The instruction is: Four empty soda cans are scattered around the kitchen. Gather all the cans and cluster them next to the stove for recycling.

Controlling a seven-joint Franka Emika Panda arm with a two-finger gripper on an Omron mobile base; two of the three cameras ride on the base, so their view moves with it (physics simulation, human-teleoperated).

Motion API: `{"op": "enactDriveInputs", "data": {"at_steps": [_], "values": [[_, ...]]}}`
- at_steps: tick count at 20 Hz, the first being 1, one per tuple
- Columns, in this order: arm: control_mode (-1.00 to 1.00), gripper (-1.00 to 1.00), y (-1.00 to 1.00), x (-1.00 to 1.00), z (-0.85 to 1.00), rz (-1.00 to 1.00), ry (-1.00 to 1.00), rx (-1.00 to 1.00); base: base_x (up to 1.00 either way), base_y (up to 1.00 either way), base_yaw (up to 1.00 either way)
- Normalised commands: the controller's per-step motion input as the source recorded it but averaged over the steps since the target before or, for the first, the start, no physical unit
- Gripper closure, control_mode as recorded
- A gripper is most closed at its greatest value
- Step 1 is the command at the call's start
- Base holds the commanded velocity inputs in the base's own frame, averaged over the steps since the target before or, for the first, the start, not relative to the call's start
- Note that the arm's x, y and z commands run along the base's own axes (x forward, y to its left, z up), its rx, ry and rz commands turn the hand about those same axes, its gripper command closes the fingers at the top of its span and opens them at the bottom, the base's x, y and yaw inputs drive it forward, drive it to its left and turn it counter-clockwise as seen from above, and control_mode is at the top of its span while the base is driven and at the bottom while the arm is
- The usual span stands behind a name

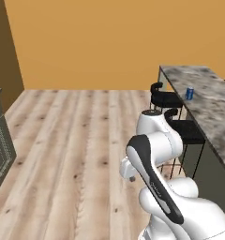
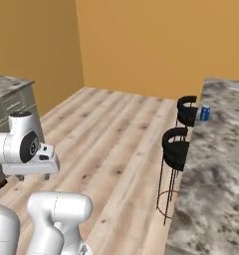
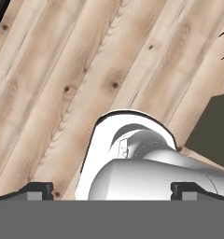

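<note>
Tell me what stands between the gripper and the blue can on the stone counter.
Two black stools stand along the counter's near edge, between the folded arm and the blue can, which sits near that edge by the far stool. The open gripper points down at the plank floor, holding nothing.

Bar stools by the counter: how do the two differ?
The near stool shows its full wire legs and foot ring; the far stool shows just its seat and backrest. The blue can stands on the counter beside the far stool, not the near. Both are black with curved backs.
</note>
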Motion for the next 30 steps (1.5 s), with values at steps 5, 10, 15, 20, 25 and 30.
{"op": "enactDriveInputs", "data": {"at_steps": [5, 10, 15, 20, 25, 30], "values": [[1.00, -1.00, 0.00, 0.00, 0.00, 0.00, 0.00, 0.00, 0.73, 0.17, -0.18], [1.00, -1.00, 0.00, 0.00, 0.00, 0.00, 0.00, 0.00, 0.75, 0.19, -0.15], [1.00, -1.00, 0.00, 0.00, 0.00, 0.00, 0.00, 0.00, 0.75, 0.19, -0.15], [1.00, -1.00, 0.00, 0.00, 0.00, 0.00, 0.00, 0.00, 0.75, 0.20, -0.18], [1.00, -1.00, 0.00, 0.00, 0.00, 0.00, 0.00, 0.00, 0.75, 0.21, -0.20], [1.00, -1.00, 0.00, 0.00, 0.00, 0.00, 0.00, 0.00, 0.69, 0.24, -0.29]]}}
